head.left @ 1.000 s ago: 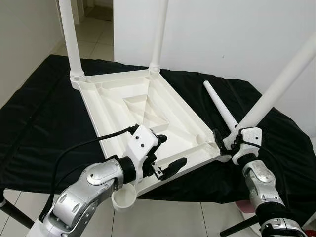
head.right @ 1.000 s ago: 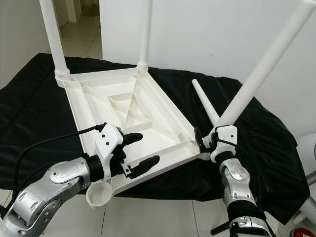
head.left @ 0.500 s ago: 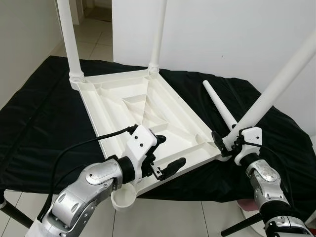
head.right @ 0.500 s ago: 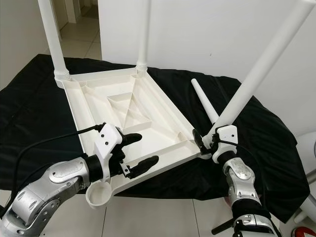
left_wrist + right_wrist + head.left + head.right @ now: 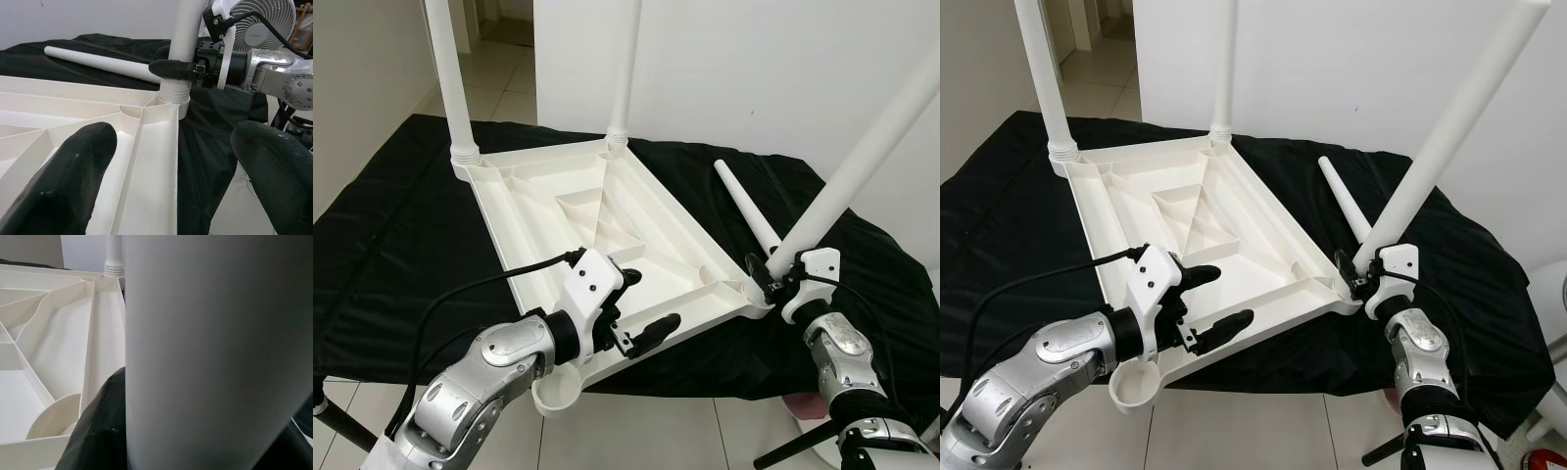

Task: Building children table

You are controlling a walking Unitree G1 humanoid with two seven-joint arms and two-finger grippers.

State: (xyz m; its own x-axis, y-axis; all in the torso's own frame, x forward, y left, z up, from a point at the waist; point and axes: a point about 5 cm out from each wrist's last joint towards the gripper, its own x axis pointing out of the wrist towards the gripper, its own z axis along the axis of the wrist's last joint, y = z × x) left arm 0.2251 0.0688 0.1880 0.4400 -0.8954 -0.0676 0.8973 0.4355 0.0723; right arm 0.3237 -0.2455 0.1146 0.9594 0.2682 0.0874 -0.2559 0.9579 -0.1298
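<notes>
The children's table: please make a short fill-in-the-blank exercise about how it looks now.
1. The white tabletop lies upside down on a ____ cloth.
2. ____ legs already stand upright at its far corners.
3. The right gripper holds a leg at the near ____ corner.
4. One loose leg ____ on the cloth.

Answers: black; two; right; lies

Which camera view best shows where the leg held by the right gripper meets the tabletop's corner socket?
The left wrist view: the leg enters the corner socket with the right gripper clamped just above. The eye views show the joint smaller, partly hidden by the gripper. The right wrist view shows blurred leg, no joint.
</notes>
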